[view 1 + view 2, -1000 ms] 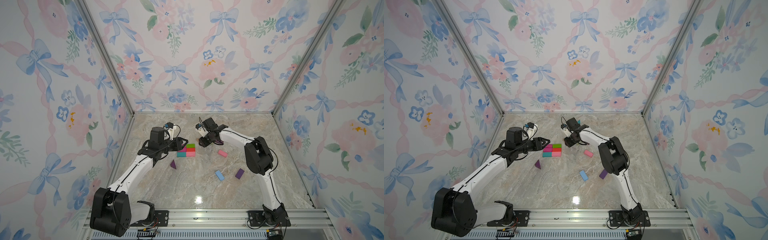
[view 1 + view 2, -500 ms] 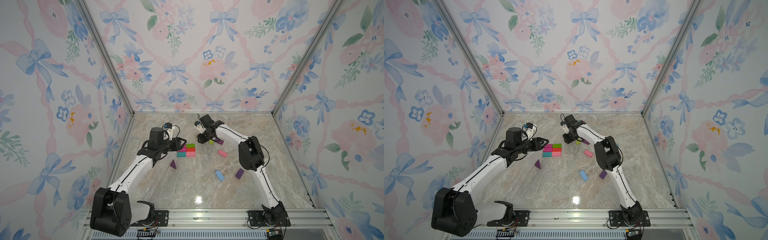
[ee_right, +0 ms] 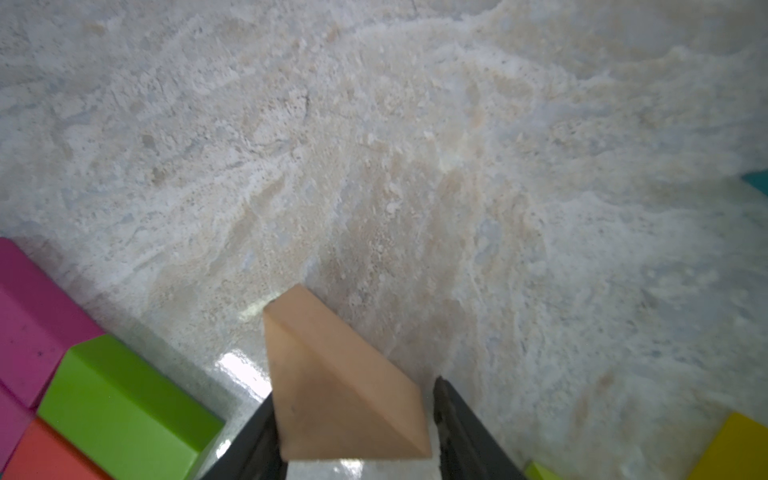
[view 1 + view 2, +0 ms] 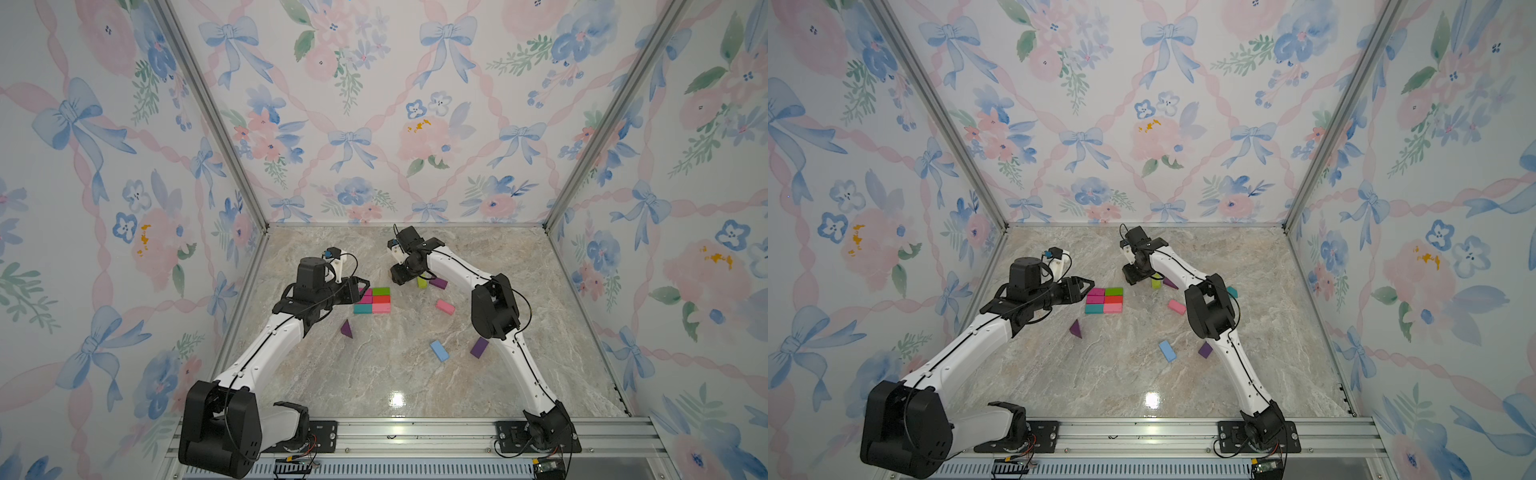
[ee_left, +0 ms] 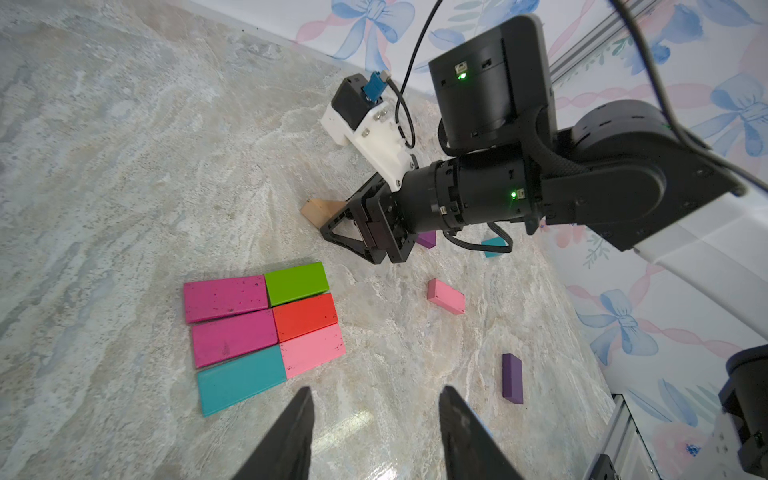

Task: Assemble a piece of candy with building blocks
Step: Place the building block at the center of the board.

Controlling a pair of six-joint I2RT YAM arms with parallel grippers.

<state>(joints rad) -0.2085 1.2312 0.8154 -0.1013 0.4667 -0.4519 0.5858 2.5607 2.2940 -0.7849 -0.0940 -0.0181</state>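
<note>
Six building blocks (image 4: 372, 300) sit packed together in both top views; left wrist: left gripper (image 5: 376, 395) spread, empty; right wrist: right gripper (image 3: 353, 399) straddles the tan prism (image 3: 332, 365) near them, grip unclear, likely light, rigid, best pinched across flat faces

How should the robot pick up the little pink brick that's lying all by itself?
Grab the loose pink brick by its two long sides, squeezing across its narrow way, and come straight down from above. It lies flat on the table with nothing touching it, so there's probably room for a finger on each long side. The narrow way is the easiest fit between the fingers.
</note>
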